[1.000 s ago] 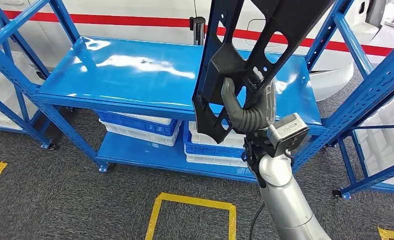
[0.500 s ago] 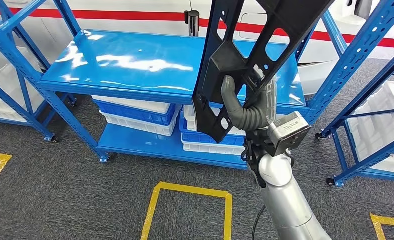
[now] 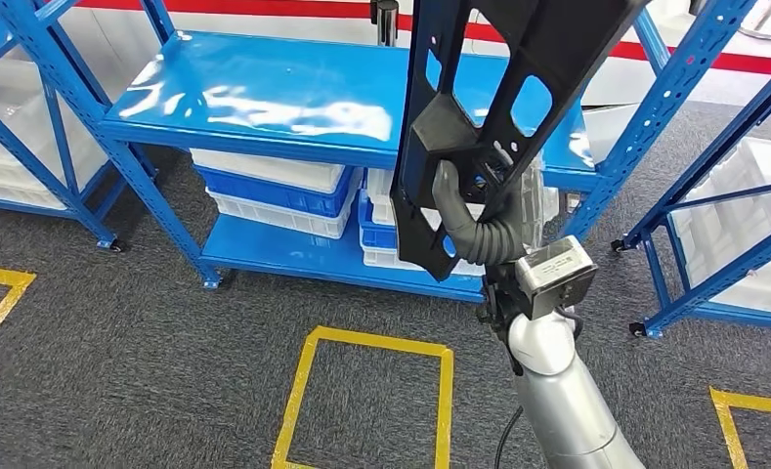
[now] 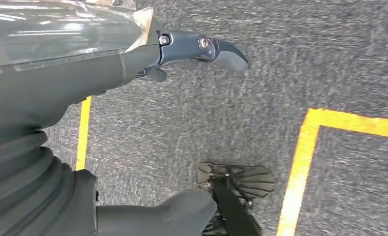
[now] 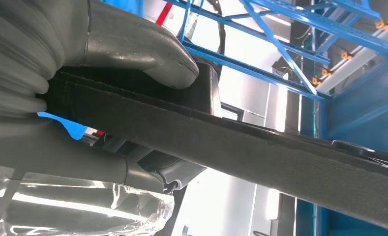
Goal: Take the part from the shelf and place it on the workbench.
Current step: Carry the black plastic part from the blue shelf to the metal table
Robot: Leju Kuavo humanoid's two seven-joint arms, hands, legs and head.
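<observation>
The part (image 3: 533, 59) is a long black plastic panel with cut-outs. It stands nearly upright in the head view, reaching past the top edge. My right hand (image 3: 479, 220) grips it near its lower end, thumb lying across its near face, in front of the blue shelf (image 3: 264, 98). In the right wrist view the thumb (image 5: 147, 54) presses on the part's dark edge (image 5: 260, 157), with fingers underneath. My left hand (image 4: 59, 98) hangs over grey carpet with its fingers apart and nothing in it.
White and blue crates (image 3: 283, 186) sit on the shelf's lower level. More blue racks stand at the left (image 3: 29, 117) and the right (image 3: 713, 195). A yellow taped square (image 3: 371, 391) marks the grey carpet in front of me.
The whole picture has shifted: the shelf sits higher and more carpet shows below, so the camera has moved. The part stays in my right hand in the same grip.
</observation>
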